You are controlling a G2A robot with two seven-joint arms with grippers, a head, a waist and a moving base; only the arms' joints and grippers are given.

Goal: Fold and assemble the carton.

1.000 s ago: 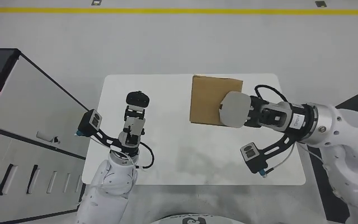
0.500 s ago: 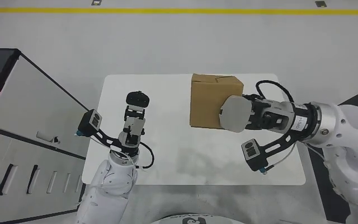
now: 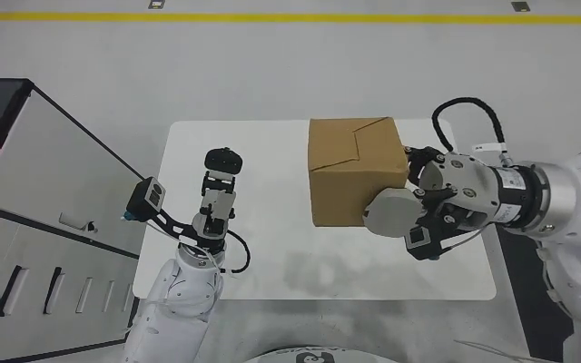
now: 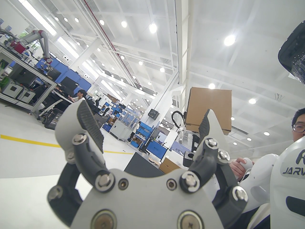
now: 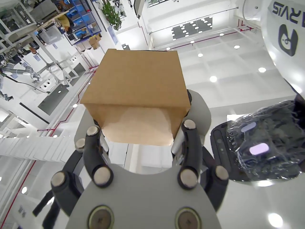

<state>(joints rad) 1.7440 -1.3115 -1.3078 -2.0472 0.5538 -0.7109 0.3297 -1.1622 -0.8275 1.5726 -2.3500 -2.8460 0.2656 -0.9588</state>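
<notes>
now the carton [image 3: 354,168] hangs over the worktop's [image 3: 272,263] far right part, interlocked flaps facing up, nearly cubic, right fingers [image 3: 392,213] clamped on its near right corner; left fingers [image 4: 90,120] apart, pointing up.

So the white table [image 3: 272,263], rounded corners and a plain top, stands on grey floor [image 3: 272,63] with a yellow line [image 3: 290,16] way past it. The right claw [image 3: 397,204] hangs over the table's right side. The carton [image 3: 354,168] it's clamping is up off the top, not lying on it. Most of the top spreads out beyond the claw's fingertips.
</notes>
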